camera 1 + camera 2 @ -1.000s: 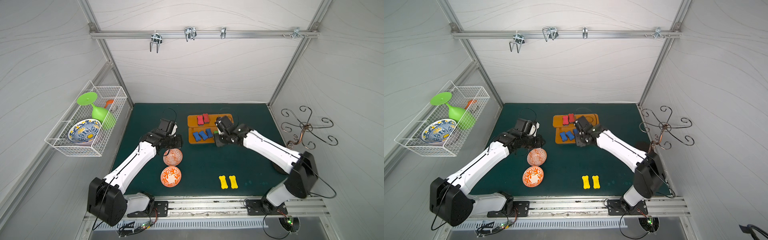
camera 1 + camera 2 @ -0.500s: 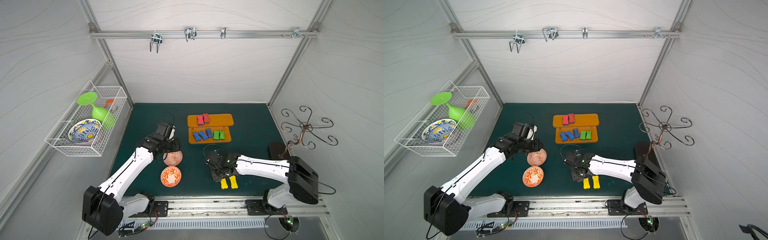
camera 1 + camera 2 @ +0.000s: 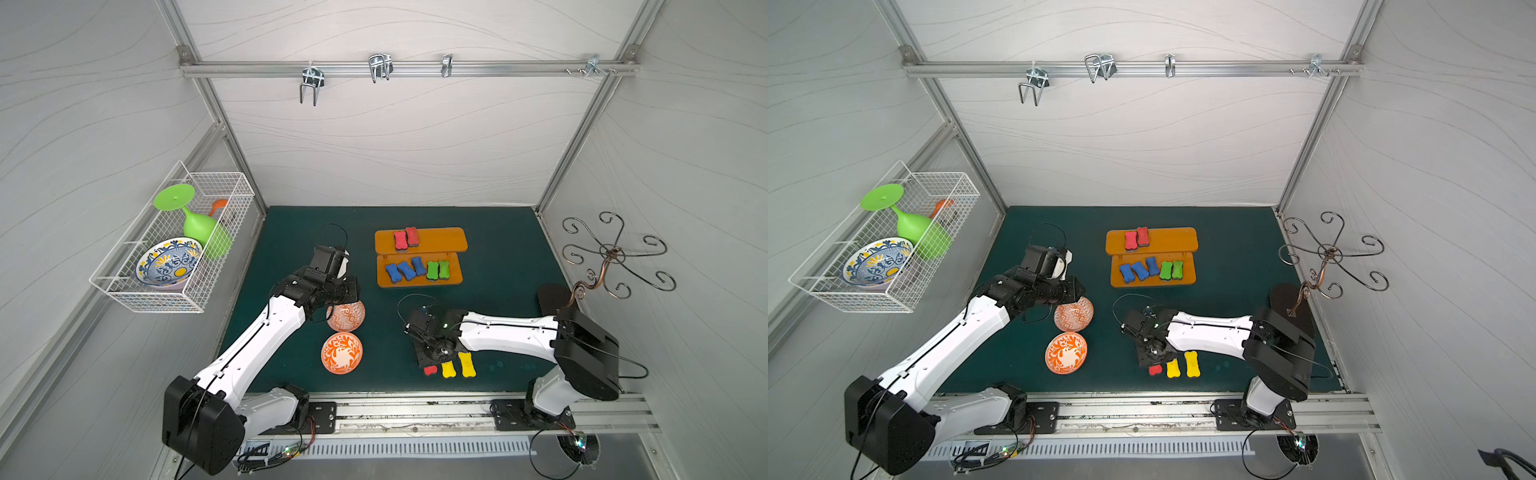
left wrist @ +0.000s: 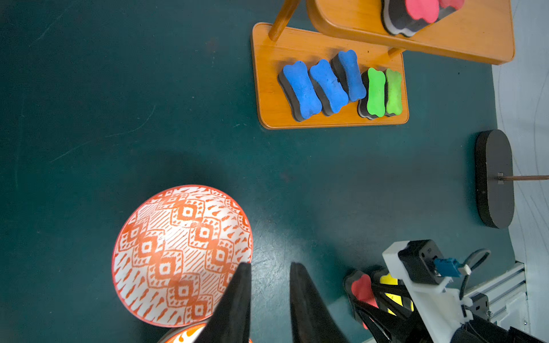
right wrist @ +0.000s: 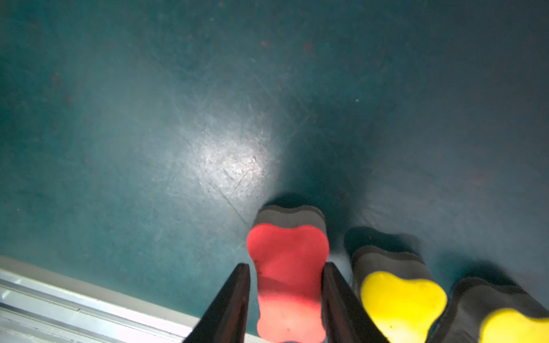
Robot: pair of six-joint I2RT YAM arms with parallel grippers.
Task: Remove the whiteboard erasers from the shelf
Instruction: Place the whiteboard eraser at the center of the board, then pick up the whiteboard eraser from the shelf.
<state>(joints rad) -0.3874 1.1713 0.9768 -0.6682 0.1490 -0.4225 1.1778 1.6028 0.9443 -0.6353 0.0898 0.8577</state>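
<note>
The orange shelf (image 3: 440, 239) stands at the back of the mat. Two red whiteboard erasers (image 3: 405, 240) lie on its top board; three blue (image 3: 405, 270) and two green (image 3: 437, 270) lie on the lower one (image 4: 267, 89). Near the front edge a third red eraser (image 5: 288, 243) rests on the mat beside two yellow ones (image 3: 458, 366). My right gripper (image 5: 285, 265) straddles that red eraser, open, with a sliver of mat showing beside one finger. My left gripper (image 4: 269, 265) hovers over the mat by a patterned bowl (image 4: 178, 252), slightly open and empty.
Two orange patterned bowls (image 3: 347, 316) (image 3: 341, 352) sit left of centre. A white wire basket (image 3: 174, 291) on the left wall holds a green goblet and a blue bowl. A curly metal stand (image 3: 611, 253) with a dark base (image 3: 552, 297) is at the right.
My right arm swung from the shelf to the mat's front edge and set a red eraser beside the yellow ones; its jaws have spread. The left arm barely shifted.
</note>
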